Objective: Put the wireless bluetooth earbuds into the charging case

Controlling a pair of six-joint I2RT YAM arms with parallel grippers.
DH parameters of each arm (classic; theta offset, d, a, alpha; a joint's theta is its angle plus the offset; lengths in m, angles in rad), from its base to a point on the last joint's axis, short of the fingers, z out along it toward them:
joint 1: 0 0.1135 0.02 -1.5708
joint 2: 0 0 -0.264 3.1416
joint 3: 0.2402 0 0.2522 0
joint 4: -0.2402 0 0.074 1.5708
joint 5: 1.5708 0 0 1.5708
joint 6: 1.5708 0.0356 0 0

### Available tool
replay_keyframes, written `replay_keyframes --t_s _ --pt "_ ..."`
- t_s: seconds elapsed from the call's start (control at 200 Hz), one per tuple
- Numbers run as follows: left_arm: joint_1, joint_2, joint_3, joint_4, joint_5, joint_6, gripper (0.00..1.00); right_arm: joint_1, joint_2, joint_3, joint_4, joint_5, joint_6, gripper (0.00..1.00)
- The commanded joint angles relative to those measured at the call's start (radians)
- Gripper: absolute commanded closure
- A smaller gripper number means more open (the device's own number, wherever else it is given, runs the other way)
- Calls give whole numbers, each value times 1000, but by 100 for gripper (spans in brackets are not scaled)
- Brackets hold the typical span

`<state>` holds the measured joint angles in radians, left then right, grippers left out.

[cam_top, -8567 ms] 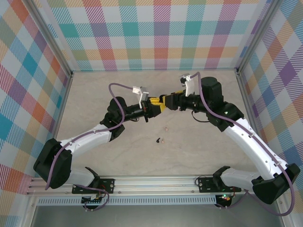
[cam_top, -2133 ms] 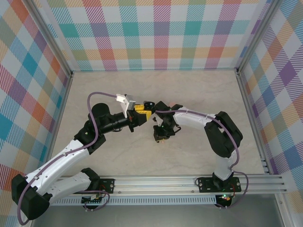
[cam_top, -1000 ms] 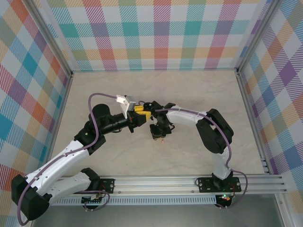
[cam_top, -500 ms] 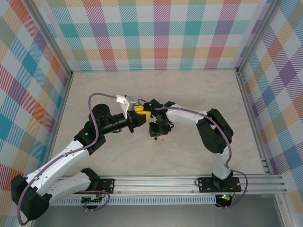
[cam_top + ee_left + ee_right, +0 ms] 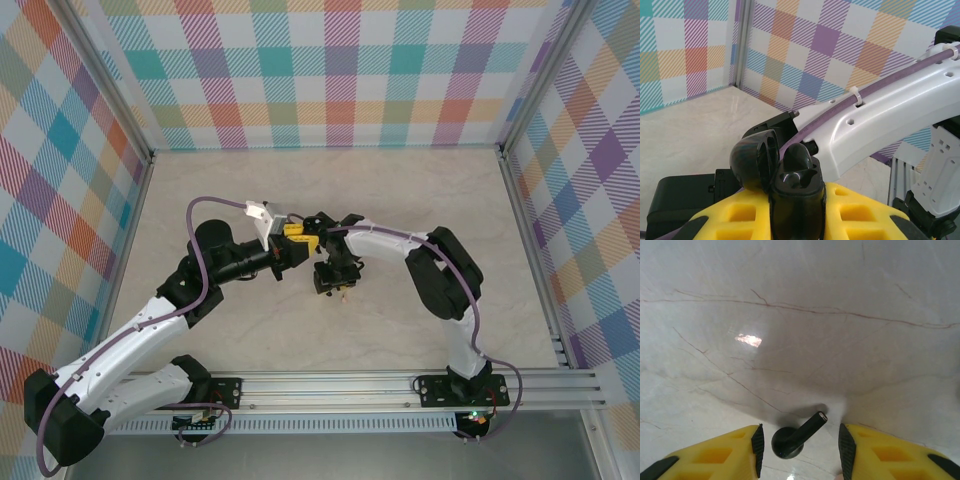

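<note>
While the overhead camera gave little more than two arms meeting near the middle of the table (image 5: 420,200), with the left gripper (image 5: 302,240) aimed rightward and the right gripper (image 5: 334,282) pointed down just beside it, the wrist cameras supplied the detail. From the right wrist, a black earbud (image 5: 789,442) lay on the pale, glossy, marble-patterned surface crossed by thin reddish-brown veins. Its rounded bud was toward the camera and its short stem angled up and to the right, ending in a flat, lighter-rimmed tip. It sat between the right gripper's yellow fingers (image 5: 715,452), whose jaws stood apart with a gap on either side of the bud (nothing was gripped; the earbud rested on the table). From the left wrist, the left gripper's yellow fingers (image 5: 860,212), moulded with square cut-outs, were closed on a glossy black charging case (image 5: 796,187). The case was held upright with its domed lid (image 5: 755,157) hinged open to the left and a moulded recess showing in its top. Behind the case ran the right arm's smooth white plastic link (image 5: 890,112) with a purple cable (image 5: 837,107) clipped along it, and beyond that the plaid walls (image 5: 830,45) in pastel checks.
</note>
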<state>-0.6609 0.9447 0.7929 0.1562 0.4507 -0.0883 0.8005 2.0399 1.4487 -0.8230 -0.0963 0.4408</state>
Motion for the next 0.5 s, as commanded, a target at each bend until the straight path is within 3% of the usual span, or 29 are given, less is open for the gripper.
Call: replay_keyframes --t_s 0.0,0.495 --pt "-12 -14 -6 15 -3 10 80 11 18 25 -28 -34 -10 56" --pt "-12 -16 -15 11 -12 10 81 20 74 66 -34 -11 4 78"
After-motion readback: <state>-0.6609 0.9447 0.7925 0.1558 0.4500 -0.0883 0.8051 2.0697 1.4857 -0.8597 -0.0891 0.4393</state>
